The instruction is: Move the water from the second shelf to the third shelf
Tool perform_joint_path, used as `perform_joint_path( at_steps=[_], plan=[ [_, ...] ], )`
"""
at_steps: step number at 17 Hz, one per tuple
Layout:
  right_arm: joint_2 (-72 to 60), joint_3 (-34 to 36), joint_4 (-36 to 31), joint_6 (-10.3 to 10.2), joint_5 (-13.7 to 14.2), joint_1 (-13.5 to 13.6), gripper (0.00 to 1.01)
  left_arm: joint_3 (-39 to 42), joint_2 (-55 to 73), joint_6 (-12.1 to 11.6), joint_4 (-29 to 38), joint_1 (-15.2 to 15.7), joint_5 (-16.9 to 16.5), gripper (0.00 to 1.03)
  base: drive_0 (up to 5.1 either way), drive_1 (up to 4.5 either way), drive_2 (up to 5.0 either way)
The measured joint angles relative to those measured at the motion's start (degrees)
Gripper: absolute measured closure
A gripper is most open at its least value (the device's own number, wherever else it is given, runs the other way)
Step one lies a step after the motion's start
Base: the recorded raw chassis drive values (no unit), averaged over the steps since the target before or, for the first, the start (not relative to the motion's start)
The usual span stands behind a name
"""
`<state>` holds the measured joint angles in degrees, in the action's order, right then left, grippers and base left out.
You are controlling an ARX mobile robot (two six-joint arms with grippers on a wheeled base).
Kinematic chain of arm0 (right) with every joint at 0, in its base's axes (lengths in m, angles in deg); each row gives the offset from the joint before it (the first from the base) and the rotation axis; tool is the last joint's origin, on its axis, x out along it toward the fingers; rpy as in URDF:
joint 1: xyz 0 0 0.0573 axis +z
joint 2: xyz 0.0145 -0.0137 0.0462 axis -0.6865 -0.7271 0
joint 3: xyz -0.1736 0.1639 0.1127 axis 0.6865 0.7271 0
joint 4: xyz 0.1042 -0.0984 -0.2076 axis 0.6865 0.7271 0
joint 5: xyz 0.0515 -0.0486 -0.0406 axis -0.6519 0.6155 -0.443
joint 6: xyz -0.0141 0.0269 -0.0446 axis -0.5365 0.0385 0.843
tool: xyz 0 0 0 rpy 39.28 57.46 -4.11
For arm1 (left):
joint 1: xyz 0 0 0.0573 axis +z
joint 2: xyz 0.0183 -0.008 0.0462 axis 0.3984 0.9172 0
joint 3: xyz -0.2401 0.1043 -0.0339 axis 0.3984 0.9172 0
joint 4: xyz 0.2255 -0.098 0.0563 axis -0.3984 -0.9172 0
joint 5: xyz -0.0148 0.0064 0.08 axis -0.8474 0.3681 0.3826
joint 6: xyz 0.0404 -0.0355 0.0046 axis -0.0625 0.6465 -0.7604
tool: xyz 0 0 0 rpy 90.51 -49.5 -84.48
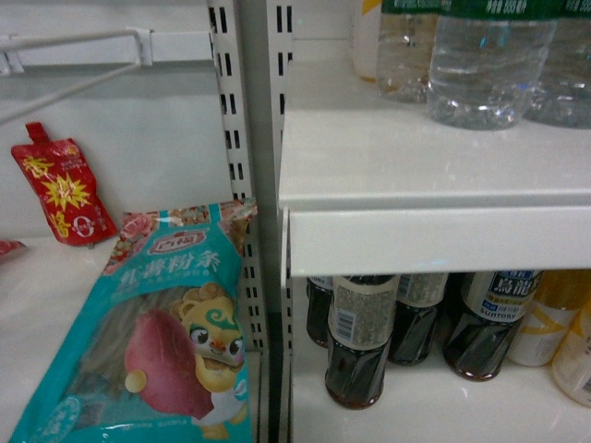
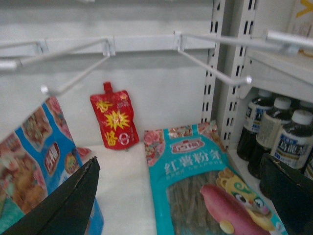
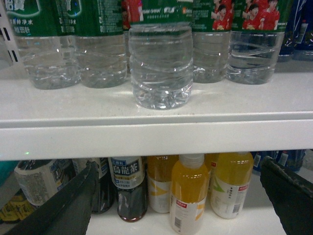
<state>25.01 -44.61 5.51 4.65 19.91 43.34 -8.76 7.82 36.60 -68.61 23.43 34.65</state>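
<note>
Several clear ribbed bottles of water with green labels stand on a white shelf [image 3: 156, 122]. One water bottle [image 3: 160, 68] stands alone in front of the row, close to the shelf's front edge; it also shows in the head view [image 1: 485, 65] at the top right. My right gripper [image 3: 179, 164] is open, level with the shelf below and in front of it, holding nothing. In the neighbouring left bay my left gripper [image 2: 181, 159] is open too, with nothing between its fingers. Neither gripper shows in the head view.
Dark tea bottles [image 1: 358, 346] and yellow drink bottles [image 3: 188, 198] fill the shelf under the water. Left of the slotted upright [image 1: 249, 111], a teal noodle packet [image 1: 157, 332] and a red pouch [image 1: 60, 189] sit below wire hooks [image 2: 215, 68].
</note>
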Motion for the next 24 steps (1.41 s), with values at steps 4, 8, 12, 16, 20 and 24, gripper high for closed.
perform_joint_path(
  at_steps=[4,8,12,16,20,24],
  plan=[
    [0.00,0.00,0.13,0.15,-0.04,0.00,0.03,0.00,0.00,-0.02,0.07,0.00,0.00,0.05,0.0,0.00,0.0],
    [0.00,0.00,0.11,0.07,0.00,0.00,0.03,0.00,0.00,-0.02,0.07,0.00,-0.02,0.05,0.0,0.00,0.0],
    [0.00,0.00,0.22,0.09,0.02,0.00,0.03,0.00,0.00,-0.02,-0.13,0.00,0.09,0.05,0.0,0.00,0.0],
    [0.00,0.00,0.22,0.11,0.02,0.00,0.03,0.00,0.00,-0.02,-0.09,0.00,-0.02,0.05,0.0,0.00,0.0],
    [0.00,0.00,0.22,0.11,0.02,0.00,0.03,0.00,0.00,-0.02,-0.07,0.00,-0.02,0.05,0.0,0.00,0.0],
    [0.00,0.00,0.22,0.11,0.02,0.00,0.03,0.00,0.00,-0.02,-0.07,0.00,-0.02,0.05,0.0,0.00,0.0]
  ],
)
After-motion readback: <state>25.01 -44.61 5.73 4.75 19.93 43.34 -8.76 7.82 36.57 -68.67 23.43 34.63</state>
